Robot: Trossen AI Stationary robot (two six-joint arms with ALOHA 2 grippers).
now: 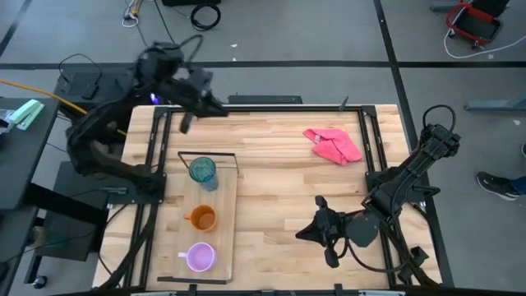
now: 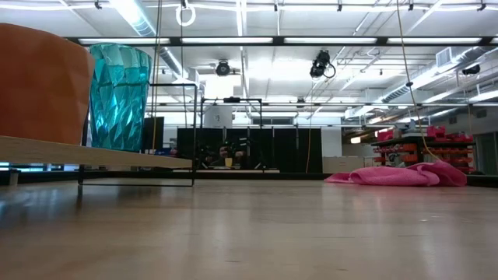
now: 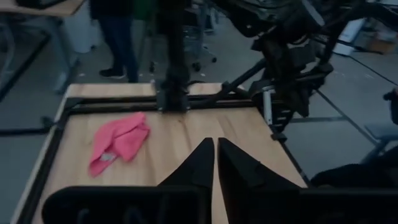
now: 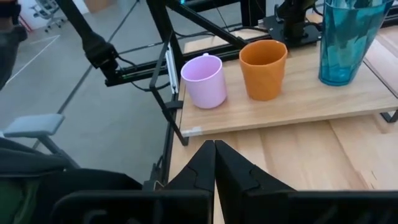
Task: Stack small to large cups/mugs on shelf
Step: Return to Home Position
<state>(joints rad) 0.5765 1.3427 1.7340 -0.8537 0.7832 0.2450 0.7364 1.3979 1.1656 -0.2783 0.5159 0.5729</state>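
Left claw (image 1: 215, 105): raised above the back left corner of the table (image 1: 279, 189), fingers pressed together, gripping nothing.
Shelf (image 1: 226, 247): lying along the left edge of the table, running from mid-table to the front edge, with all three vessels on it in a row, each apart from the next.
Tumbler (image 1: 203, 171): upright at the back end of the shelf, the tallest of the three.
Orange mug (image 1: 201, 219): upright at mid-shelf, handle toward the table's left edge.
Lilac mug (image 1: 200, 257): upright at the front end of the shelf, handle also toward the left edge.
Tumbler handling: probably light, stiff and slick on its facets, and tippy because tall. Glass or plastic impossible to tell, so best treated as fragile. Best held across the body, low down.
Mug handling: probably stiff, squat and stable. Best pinched over the rim wall opposite the handle.
Cloth (image 1: 334, 145): crumpled near the back right corner, well apart from the shelf.
Right claw (image 1: 306, 233): raised near the front right of the table, pointing toward the shelf, fingers closed on nothing.
Progress: ordering apparently done.
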